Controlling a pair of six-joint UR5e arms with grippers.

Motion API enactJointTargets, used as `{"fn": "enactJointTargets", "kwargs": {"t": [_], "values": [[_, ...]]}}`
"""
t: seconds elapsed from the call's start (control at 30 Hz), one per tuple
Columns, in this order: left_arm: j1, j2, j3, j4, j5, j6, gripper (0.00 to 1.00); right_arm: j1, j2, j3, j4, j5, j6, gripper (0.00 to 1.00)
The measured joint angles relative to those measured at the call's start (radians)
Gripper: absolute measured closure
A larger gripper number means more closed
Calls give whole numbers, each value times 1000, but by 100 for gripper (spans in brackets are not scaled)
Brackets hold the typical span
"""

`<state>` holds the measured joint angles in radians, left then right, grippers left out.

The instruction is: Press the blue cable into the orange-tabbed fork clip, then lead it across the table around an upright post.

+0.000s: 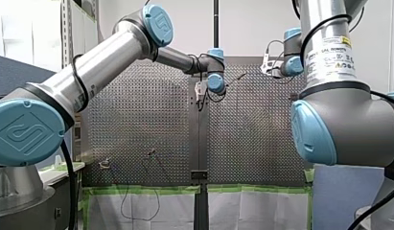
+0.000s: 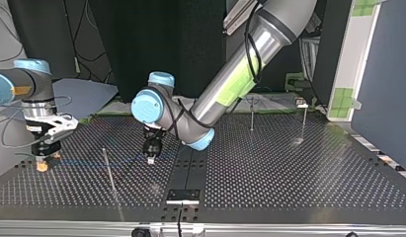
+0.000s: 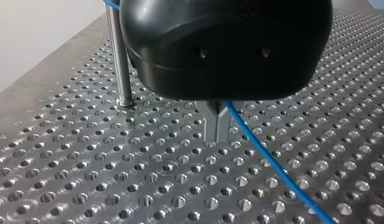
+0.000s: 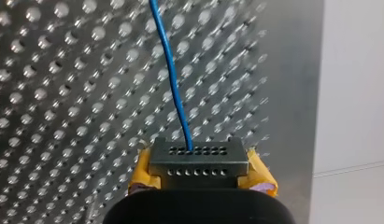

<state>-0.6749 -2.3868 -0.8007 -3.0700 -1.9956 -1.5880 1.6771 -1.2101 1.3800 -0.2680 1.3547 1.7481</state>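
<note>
Table [image 2: 289, 168]: dull grey metal, flat, drilled in regular rows of round countersunk holes.
Blue cable [image 3: 269, 163]: thin, smooth, round in section. It runs nearly straight and low over the table from my right gripper, across the top view's left half, to my left gripper.
My left gripper [image 3: 216, 126]: glossy black rounded housing. Its two narrow grey metal fingers are drawn together on the blue cable, tips just above the table.
My right gripper [image 4: 199, 161]: blocky grey tips with rows of small holes, flanked by crumpled yellow pads [image 4: 260, 175]. The tips are closed upon the cable, which leaves from between them.
Post [image 3: 119, 65]: slim polished steel rod, upright in a hole near my left gripper. The cable passes behind it; contact is not discernible.
</note>
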Motion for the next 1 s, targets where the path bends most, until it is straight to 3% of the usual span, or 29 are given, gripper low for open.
{"fn": "enactJointTargets", "kwargs": {"t": [0.03, 0.07, 0.1, 0.13, 0.17, 0.3, 0.37, 0.4, 0.43, 0.6, 0.73, 0.87, 1.0], "values": [[2, -1, 0, 2, 1, 0, 90, -6, 2, 0, 0, -8, 7, 100], [3, -1, 0, 3, 3, 0, 64, -13, 4, 0, 0, -19, 15, 100], [5, -2, 0, 3, 6, 0, 64, -17, 5, 0, 0, -28, 21, 100], [8, -2, 0, 4, 10, 0, 45, -22, 6, 1, 0, -37, 25, 100], [9, -2, 0, 4, 14, 0, 32, -27, 7, 3, -1, -48, 30, 100], [15, -2, -1, 4, 27, -2, 24, -41, 10, 22, -12, -78, 44, 100], [17, -2, -1, 3, 37, -3, 12, -44, 15, 35, -24, -90, 56, 100], [19, -2, -1, 2, 41, -4, 12, -44, 19, 40, -30, -95, 62, 100], [21, -2, -1, 0, 45, -5, 5, -43, 23, 43, -36, -100, 66, 100], [29, -2, -3, -13, 53, -13, 5, -33, 36, 60, -52, -120, 76, 100], [34, -2, -7, -20, 43, -20, 5, -24, 41, 88, -71, -120, 83, 100], [38, -2, -8, -19, 41, -41, 3, -13, 44, 120, -101, -116, 102, 100], [48, -2, -8, -20, 40, -73, 3, -2, 45, 154, -134, -98, 109, 100]]}}
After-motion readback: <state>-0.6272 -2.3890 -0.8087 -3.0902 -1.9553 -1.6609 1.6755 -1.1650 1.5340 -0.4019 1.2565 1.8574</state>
